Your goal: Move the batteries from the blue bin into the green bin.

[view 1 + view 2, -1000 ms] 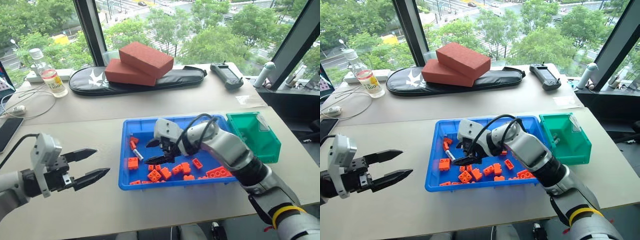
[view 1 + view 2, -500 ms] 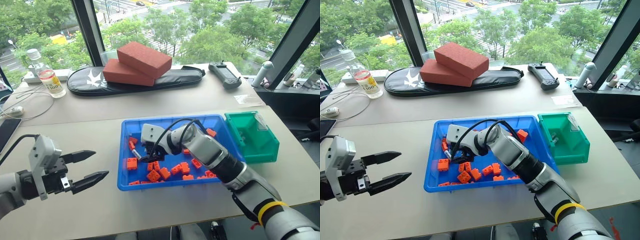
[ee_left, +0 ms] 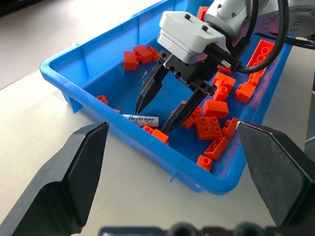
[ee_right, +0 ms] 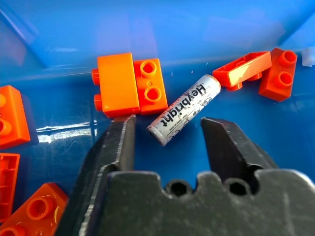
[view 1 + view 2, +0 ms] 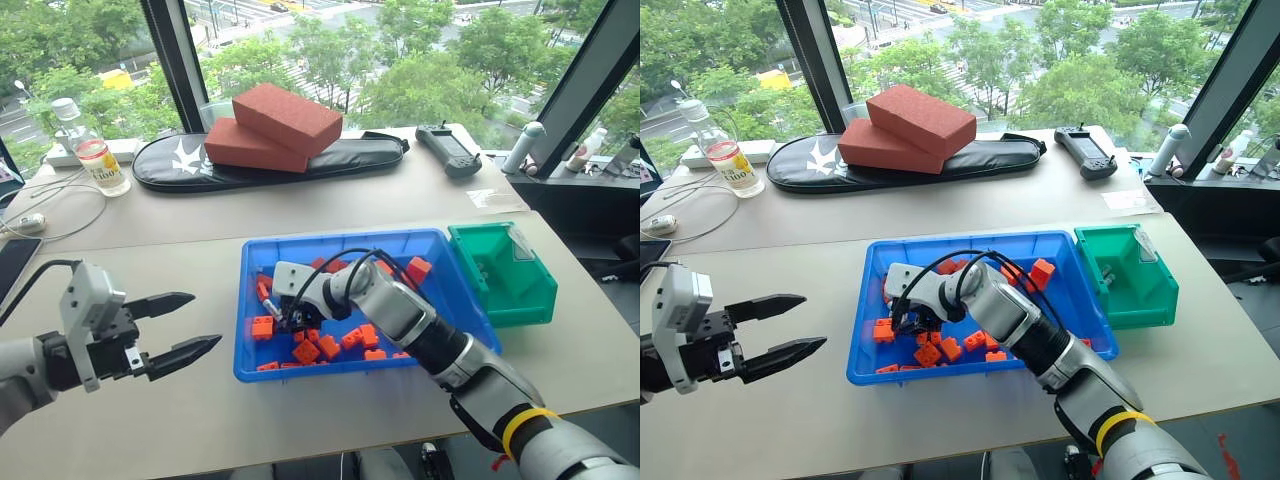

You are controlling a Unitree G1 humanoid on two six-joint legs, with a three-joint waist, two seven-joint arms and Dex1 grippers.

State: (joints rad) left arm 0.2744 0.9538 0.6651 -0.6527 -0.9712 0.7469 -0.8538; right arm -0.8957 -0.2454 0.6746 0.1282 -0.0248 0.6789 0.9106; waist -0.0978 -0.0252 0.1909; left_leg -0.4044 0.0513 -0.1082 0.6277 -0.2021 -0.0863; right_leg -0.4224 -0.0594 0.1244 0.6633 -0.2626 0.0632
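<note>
Right pincer (image 3: 153, 119) apart, straddling battery (image 3: 140, 119) inside blue bin (image 5: 262, 371); not gripped. Green bin (image 5: 520, 305) transfer pending.

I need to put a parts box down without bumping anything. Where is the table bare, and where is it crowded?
Bare: the near table strip in front of the blue bin, and the band between that bin and the black bag. Crowded: the bin's near half, with orange bricks, a battery and the right gripper straddling it.

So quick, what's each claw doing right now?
Left gripper: open, empty, over the table.
Right gripper: open, fingers either side of a battery, not gripping it.
</note>
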